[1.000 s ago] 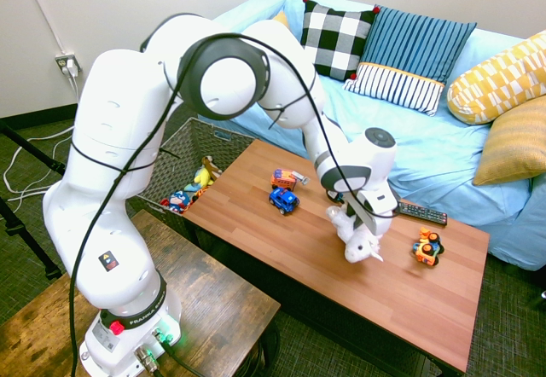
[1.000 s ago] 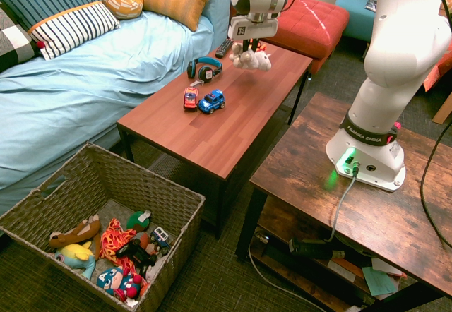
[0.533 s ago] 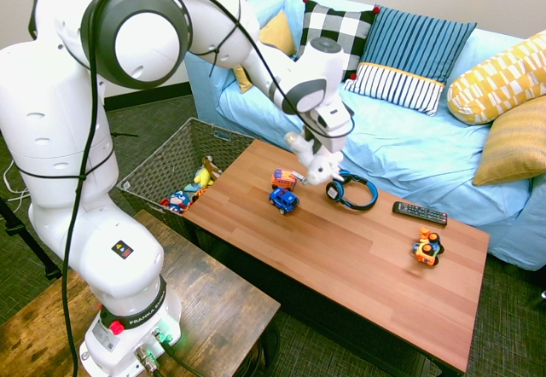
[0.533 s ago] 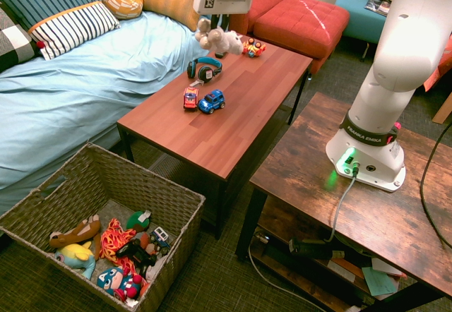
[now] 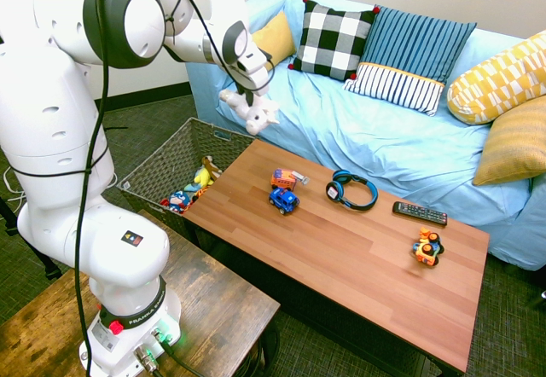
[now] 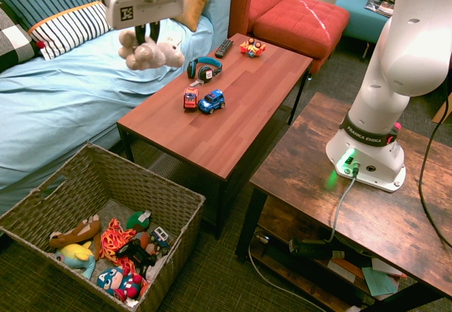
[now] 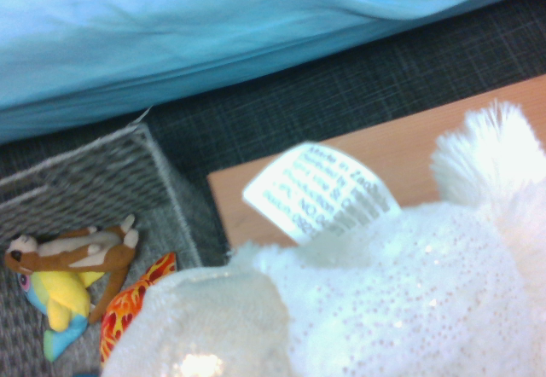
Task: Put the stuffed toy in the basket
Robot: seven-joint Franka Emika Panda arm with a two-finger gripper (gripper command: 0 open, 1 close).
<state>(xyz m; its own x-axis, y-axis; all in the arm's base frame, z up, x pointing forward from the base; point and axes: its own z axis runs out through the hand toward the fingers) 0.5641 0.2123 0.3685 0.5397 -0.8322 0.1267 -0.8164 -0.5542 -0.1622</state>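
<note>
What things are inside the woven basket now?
Visible: brown plush, yellow-blue plush, orange strands, Captain America-like doll. Whatever lies beneath them is covered; I cannot tell.

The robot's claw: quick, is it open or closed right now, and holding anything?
End effector: closed on the white stuffed toy, held up in the air.

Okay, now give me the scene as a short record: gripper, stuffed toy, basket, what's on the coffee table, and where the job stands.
gripper: shut on the toy, up in the air
stuffed toy: white plush, hanging from the gripper
basket: grey-brown woven bin on the floor, several toys inside
coffee table: headphones, remote, blue toy car, red toy truck, orange toy
job: toy not yet in the basket
</note>
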